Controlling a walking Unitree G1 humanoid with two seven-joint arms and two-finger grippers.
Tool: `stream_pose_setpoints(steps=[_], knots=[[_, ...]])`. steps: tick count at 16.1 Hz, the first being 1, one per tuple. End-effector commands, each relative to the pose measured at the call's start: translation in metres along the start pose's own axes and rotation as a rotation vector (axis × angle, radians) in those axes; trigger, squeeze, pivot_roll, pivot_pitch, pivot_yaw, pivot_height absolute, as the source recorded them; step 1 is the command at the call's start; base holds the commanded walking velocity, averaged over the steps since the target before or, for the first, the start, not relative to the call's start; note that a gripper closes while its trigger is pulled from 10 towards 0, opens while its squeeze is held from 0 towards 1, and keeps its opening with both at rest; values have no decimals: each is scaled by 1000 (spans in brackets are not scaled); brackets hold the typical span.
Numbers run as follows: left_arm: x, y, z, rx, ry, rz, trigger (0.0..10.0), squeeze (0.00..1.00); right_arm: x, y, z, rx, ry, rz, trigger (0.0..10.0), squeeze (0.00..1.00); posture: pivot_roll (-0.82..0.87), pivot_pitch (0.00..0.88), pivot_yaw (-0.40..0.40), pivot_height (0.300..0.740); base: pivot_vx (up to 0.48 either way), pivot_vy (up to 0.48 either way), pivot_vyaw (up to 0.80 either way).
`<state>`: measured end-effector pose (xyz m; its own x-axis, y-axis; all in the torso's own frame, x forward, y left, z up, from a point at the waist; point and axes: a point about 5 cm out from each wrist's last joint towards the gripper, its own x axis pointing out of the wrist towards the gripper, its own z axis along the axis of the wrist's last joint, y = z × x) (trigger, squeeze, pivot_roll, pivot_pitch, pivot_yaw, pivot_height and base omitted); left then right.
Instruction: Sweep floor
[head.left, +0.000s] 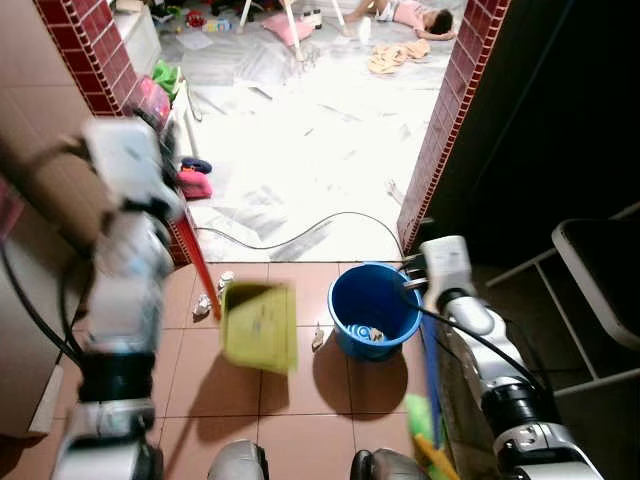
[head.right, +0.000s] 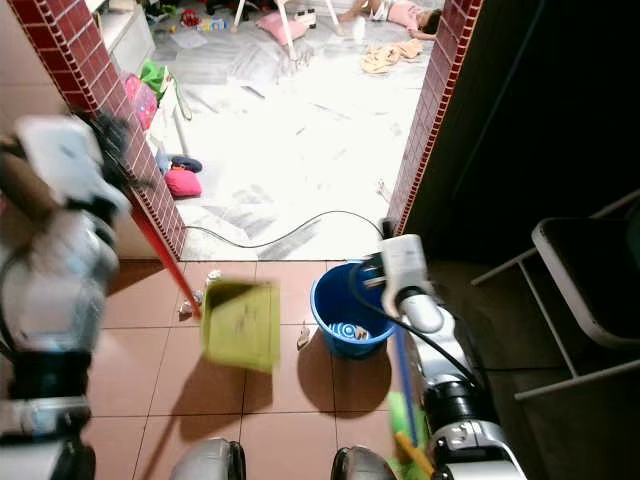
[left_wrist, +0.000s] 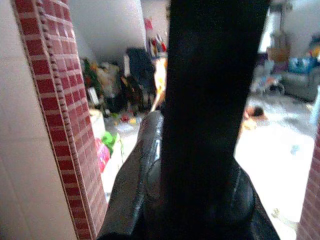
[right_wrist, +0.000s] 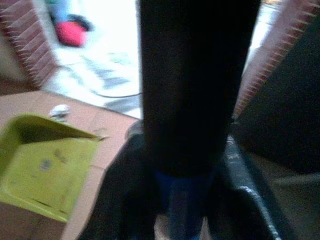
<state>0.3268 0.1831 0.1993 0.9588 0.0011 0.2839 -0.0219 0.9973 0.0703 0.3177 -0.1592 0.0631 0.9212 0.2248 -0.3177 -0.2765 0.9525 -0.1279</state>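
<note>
Yellow-green dustpan (head.left: 260, 326) on red handle (head.left: 195, 258) is held mid-frame by shut left claw (head.left: 150, 205), blue broom stick (head.left: 430, 365) by shut right claw (head.left: 415, 275) lower right; litter (head.left: 203, 305) could be spilled if tilted near bucket (head.left: 373, 310).

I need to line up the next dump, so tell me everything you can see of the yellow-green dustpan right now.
The dustpan is a yellow-green plastic scoop on a long red handle that slants up toward the left arm. It looks blurred, and its shadow on the terracotta tiles suggests it is lifted off the floor. Its open side shows in the right wrist view, with a few faint specks inside. It sits just left of the blue bucket, apart from it. Small scraps of litter lie on the tiles beside it.
</note>
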Motion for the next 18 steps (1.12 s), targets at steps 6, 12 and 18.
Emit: stream_pose_setpoints(steps=[6, 12, 18], knots=[[-28, -12, -33, 52, 92, 26, 10000, 0, -1, 37, 52, 75, -302, 332, 10000, 0, -12, 57, -4, 740, 0, 0, 0], [-39, -4, -61, 98, 175, 77, 10000, 0, 7, 35, 79, 72, -417, 235, 10000, 0, -16, 65, 1, 740, 0, 0, 0], [-40, -12, -69, 77, 199, 101, 10000, 0, 19, 28, 120, 33, -577, -11, 10000, 0, -11, 67, 0, 740, 0, 0, 0]])
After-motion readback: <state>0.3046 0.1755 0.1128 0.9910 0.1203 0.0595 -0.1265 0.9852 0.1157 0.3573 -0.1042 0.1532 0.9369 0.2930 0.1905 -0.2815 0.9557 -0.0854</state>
